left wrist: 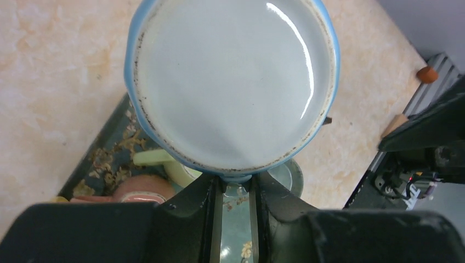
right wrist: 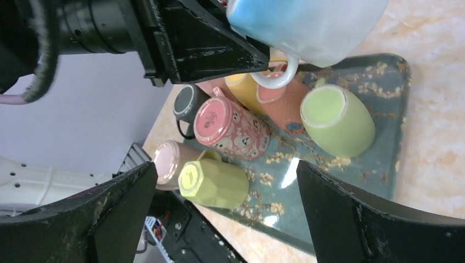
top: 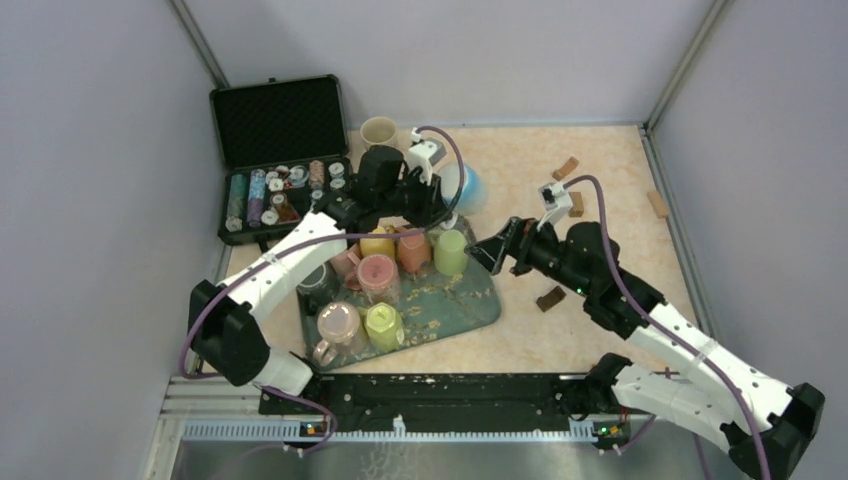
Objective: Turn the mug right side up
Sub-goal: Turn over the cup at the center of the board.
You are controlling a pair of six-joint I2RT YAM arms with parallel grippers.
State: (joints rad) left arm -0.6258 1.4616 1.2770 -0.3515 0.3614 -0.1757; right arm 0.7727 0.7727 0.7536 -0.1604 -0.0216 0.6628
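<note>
My left gripper point(left wrist: 236, 192) pinched on blue mug point(left wrist: 230, 82) handle — may slip when tilted, drop onto cups point(right wrist: 230, 129) on tray point(right wrist: 334, 170). My right gripper point(right wrist: 227, 192) wide open, empty.

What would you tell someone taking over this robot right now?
Left gripper: shut on the blue mug, holding it in the air by the tray's far end.
Right gripper: open, empty, beside the tray.
Done: mug lifted off the surface.
Left: set it down mouth up and let go.
The other mugs sit upside down on the tray.
</note>
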